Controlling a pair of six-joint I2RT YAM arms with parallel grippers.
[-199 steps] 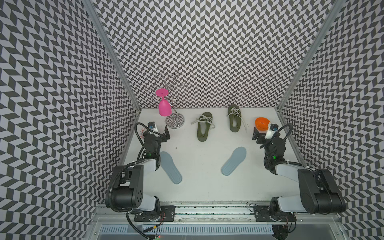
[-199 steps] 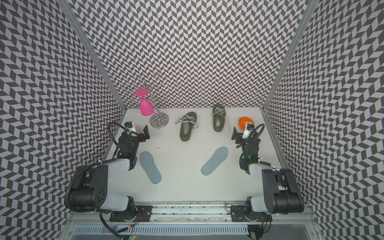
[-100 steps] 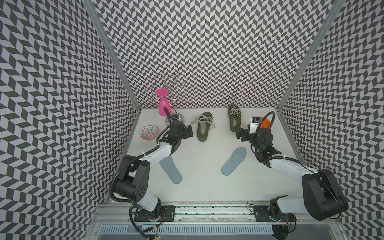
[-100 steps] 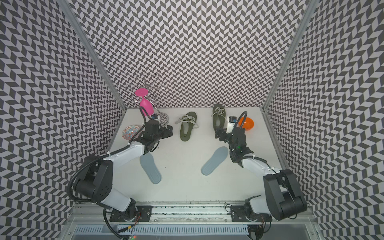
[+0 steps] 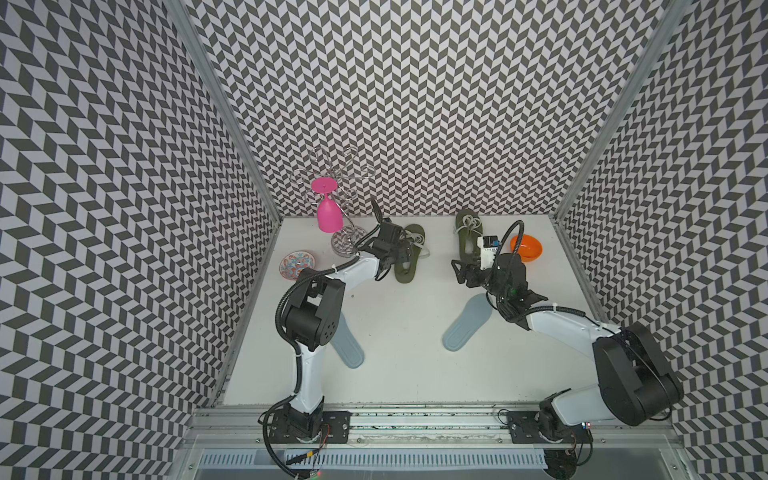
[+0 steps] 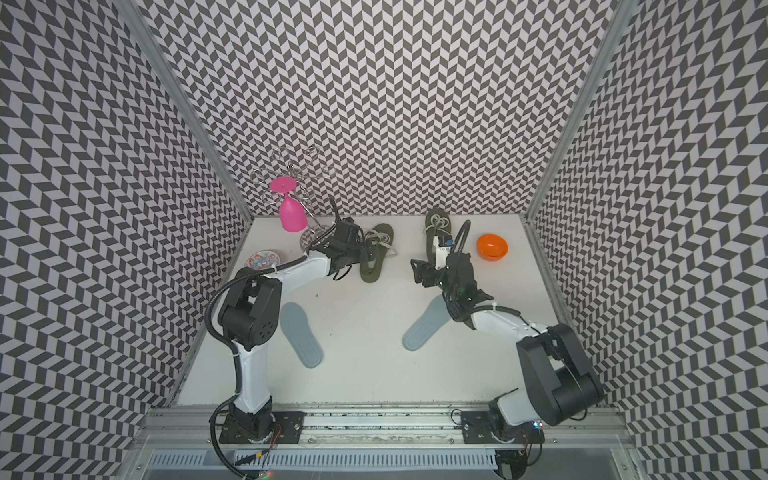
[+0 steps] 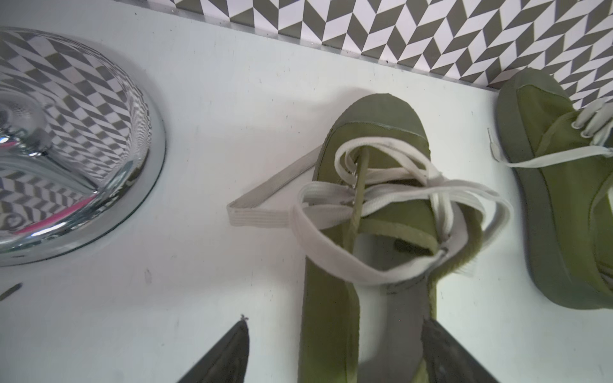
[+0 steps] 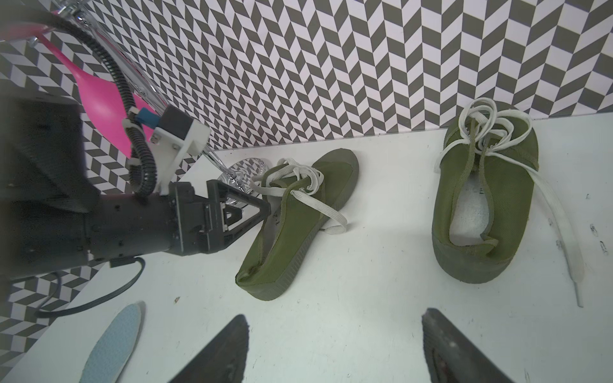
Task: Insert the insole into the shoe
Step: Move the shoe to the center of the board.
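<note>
Left wrist view, left gripper [image 7: 335,328]?
Spread apart, straddling left shoe [image 7: 374,132] heel.
And right gripper [image 8: 335,318]?
Spread too, above bare table [image 8: 365,282] beside right shoe [image 8: 510,205].
And left insole [image 5: 349,349], right insole [image 5: 465,324]?
Flat on table, outside both shoes

Flat grey insoles [image 5: 465,322] near olive shoes [image 5: 405,266]

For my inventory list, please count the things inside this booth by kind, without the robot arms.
Shoes: 2
Insoles: 2
Bowl: 1
Plate: 1
Pink glass: 1
Metal rack: 1
Total: 8
</note>
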